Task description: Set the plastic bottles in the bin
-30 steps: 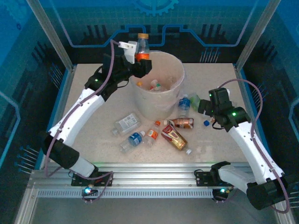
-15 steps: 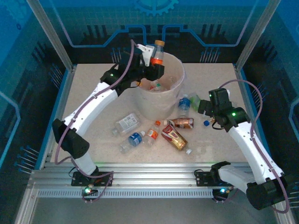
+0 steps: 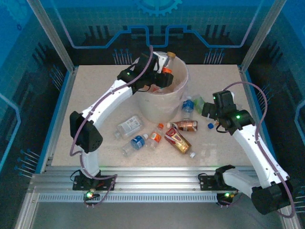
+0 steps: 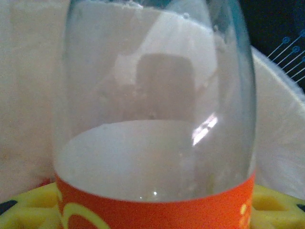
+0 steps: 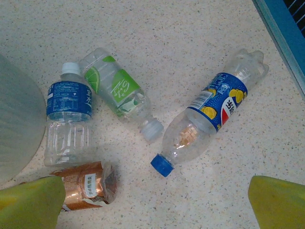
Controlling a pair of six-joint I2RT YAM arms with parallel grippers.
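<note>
Swung inward since before, my left gripper [image 3: 163, 72] clamps the orange-labelled clear plastic bottle [image 4: 152, 119] over the round white lined bin [image 3: 183, 82] for dropping. Right gripper [image 5: 155, 204] hangs spread above loose bottles [image 5: 209, 119].

Left arm [image 3: 108, 101], right arm [image 3: 255, 148] — white links, black joints, mauve cables, green lights; 2 yellow-green fingers [image 5: 278, 201].
</note>
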